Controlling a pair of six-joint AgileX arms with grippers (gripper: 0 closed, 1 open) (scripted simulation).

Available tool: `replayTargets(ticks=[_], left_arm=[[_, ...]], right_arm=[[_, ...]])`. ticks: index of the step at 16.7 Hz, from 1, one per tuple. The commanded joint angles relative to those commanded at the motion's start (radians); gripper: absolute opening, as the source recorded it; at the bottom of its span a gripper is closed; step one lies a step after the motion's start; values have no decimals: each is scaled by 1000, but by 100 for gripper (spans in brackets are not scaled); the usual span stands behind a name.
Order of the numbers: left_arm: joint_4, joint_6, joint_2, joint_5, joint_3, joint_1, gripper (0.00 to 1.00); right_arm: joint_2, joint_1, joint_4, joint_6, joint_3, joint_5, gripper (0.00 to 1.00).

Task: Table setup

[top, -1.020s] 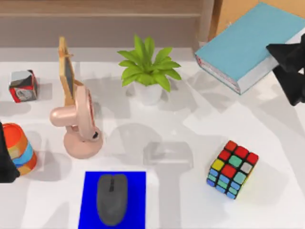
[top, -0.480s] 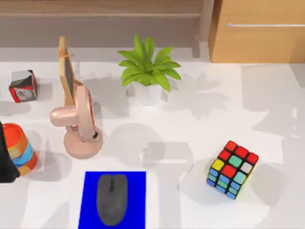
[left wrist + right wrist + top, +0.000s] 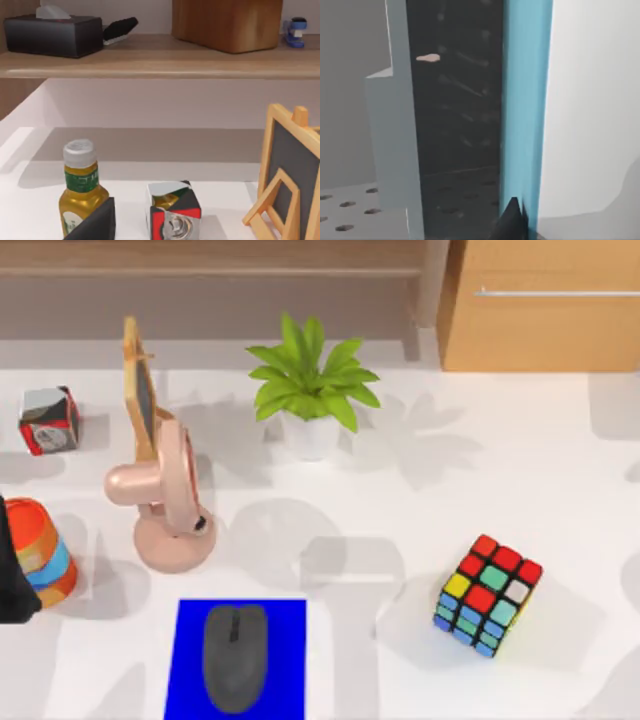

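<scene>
Close in front of the right wrist camera stands a blue book point(image 3: 526, 100), its teal cover edge-on with a pale face beside it. My right gripper point(image 3: 512, 222) is shut on it, one dark fingertip lying against the cover. My left gripper point(image 3: 12, 575) is parked at the table's left edge, beside a striped orange and blue cup point(image 3: 45, 552). On the table stand a pink fan point(image 3: 165, 502), a small easel blackboard point(image 3: 140, 390), a potted plant point(image 3: 310, 390), a red and white cube clock point(image 3: 48, 420), a colour cube point(image 3: 487, 595) and a grey mouse point(image 3: 235, 655) on a blue mat point(image 3: 285, 640).
A wooden cabinet point(image 3: 540, 310) stands at the back right. The left wrist view has a yellow bottle point(image 3: 80, 192) beside the cube clock point(image 3: 172, 215), the easel point(image 3: 292, 175), and a shelf point(image 3: 160, 57) carrying a tissue box point(image 3: 52, 32).
The blue book and my right gripper, seen at the back right one second ago, have left the top view; shadows have shifted on the right. The left arm has stayed put.
</scene>
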State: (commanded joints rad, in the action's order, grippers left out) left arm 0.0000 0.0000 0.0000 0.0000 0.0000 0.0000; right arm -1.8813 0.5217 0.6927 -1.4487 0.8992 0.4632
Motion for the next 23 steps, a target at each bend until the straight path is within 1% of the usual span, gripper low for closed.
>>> replayTargets(ticks=[6,12,16,23], left_arm=[[0,0,0,0,0,0,100],[0,0,0,0,0,0,100],[0,0,0,0,0,0,100],[0,0,0,0,0,0,100]], right_arm=[[0,-6,0,-2,0,-1,0],[-82,-35,-12,-9,101,-32,0],[-93,-36,-15,-11,112,-36,0],[-93,-36,-15,-11,112,-36,53]])
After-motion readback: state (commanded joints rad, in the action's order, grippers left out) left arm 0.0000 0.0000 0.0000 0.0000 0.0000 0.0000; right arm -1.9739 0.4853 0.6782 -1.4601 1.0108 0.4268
